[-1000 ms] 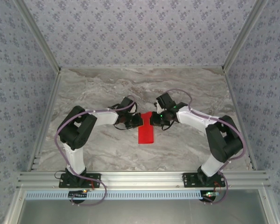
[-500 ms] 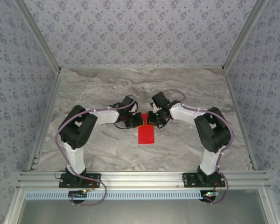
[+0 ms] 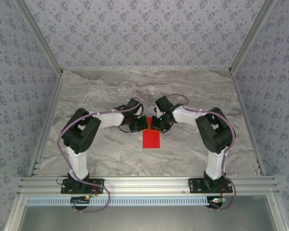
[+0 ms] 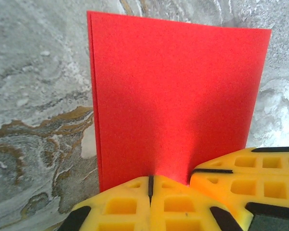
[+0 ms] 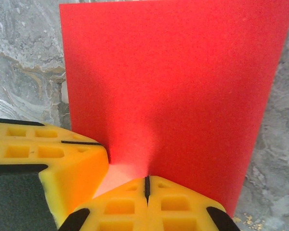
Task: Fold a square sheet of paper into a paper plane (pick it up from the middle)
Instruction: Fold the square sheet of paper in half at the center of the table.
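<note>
Marble table point(image 3: 111, 91) lies open around the straight-edged red paper point(image 3: 151, 140).

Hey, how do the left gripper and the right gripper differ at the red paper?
The left gripper reaches the red paper's middle from the left; the right gripper reaches it from the right. In the left wrist view the right gripper sits lower right; in the right wrist view the left gripper sits lower left. Shared: both are shut, tips side by side at the middle, with the paper flat on the table.
</note>
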Available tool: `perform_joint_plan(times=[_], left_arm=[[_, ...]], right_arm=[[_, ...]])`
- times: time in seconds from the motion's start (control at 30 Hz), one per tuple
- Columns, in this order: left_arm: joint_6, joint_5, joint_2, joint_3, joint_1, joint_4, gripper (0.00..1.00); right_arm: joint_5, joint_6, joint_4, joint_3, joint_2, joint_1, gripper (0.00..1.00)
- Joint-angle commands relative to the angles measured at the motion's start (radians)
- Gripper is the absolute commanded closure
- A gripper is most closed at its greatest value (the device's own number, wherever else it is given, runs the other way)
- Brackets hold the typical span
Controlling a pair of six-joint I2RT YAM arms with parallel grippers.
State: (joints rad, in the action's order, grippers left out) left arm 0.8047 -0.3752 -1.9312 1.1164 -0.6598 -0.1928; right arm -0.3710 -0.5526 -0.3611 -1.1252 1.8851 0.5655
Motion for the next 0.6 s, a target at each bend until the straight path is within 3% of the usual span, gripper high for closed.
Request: perform_joint_plan(times=[0.0, 0.4, 0.57], left_arm=[[0.006, 0.169, -0.103, -0.052, -0.002, -0.226, 1.0], [0.013, 0.196, -0.132, -0.06, -0.004, -0.258, 1.0], [0.002, 0.193, -0.14, -0.036, -0.012, -0.261, 1.0]], right_arm=[[0.003, 0.054, -0.046, 0.035, 0.021, -0.035, 1.0], [-0.052, 0.154, -0.026, 0.209, -0.158, -0.229, 1.0], [-0.074, 0.152, -0.016, 0.193, -0.263, -0.195, 1.0]])
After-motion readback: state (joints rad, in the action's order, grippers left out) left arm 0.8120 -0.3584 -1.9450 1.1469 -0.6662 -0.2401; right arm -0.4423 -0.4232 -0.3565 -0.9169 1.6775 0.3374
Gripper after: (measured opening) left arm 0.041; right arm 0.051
